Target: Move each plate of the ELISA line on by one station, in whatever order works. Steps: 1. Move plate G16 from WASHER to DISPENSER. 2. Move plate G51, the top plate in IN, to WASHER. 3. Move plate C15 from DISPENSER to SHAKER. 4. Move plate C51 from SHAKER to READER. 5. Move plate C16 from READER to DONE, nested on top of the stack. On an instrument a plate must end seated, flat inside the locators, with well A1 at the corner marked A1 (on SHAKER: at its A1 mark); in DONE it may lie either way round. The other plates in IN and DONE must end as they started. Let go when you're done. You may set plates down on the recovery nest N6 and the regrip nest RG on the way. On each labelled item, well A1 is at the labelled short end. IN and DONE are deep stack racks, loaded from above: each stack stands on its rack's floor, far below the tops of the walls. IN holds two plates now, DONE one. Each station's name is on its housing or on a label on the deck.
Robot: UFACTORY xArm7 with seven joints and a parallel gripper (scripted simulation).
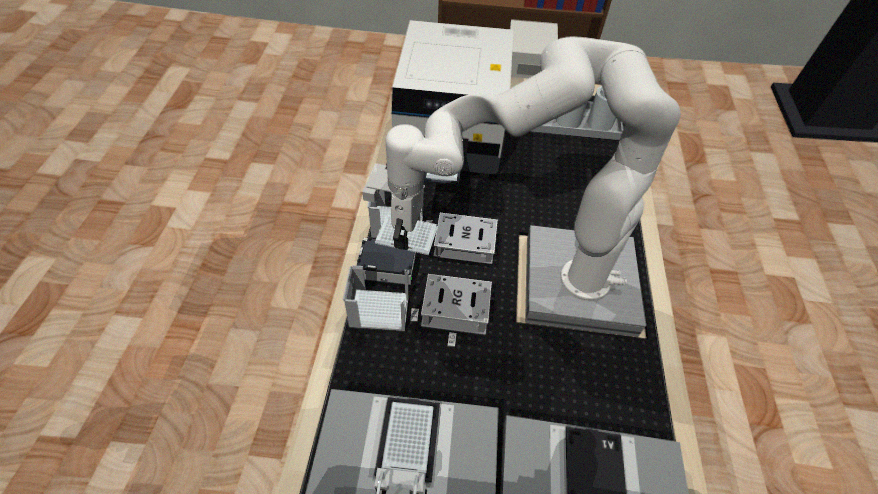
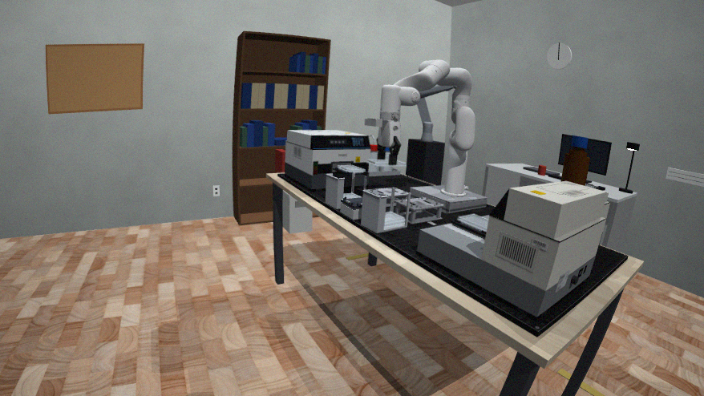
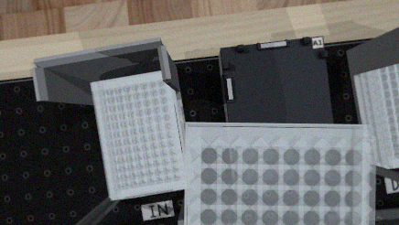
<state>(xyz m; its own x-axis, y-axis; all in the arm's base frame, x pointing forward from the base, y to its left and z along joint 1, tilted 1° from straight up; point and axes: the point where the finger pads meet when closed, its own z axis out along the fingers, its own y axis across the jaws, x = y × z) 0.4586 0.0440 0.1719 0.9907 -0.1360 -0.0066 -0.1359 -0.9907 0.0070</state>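
Note:
My gripper (image 1: 401, 238) (image 2: 389, 155) is shut on a clear well plate (image 1: 424, 237) (image 3: 274, 174) and holds it level in the air, just beside the dark SHAKER (image 1: 386, 259) (image 3: 279, 82). The SHAKER nest is bare, and its A1 mark (image 3: 318, 42) is at a far corner. I cannot read the held plate's label. The IN rack (image 1: 351, 301) (image 3: 59, 75) holds a white plate (image 1: 380, 309) (image 3: 137, 137). The DONE rack (image 1: 372, 195) is partly hidden by my arm; its plate (image 3: 380, 114) shows in the wrist view. A plate (image 1: 407, 435) sits on the WASHER. The DISPENSER nest (image 1: 592, 460) is bare.
Nests N6 (image 1: 465, 232) and RG (image 1: 457, 299) stand bare beside the racks. The READER (image 1: 451, 61) is at the back, its tray hidden by my arm. My arm's base (image 1: 583, 276) stands on a grey block at the right.

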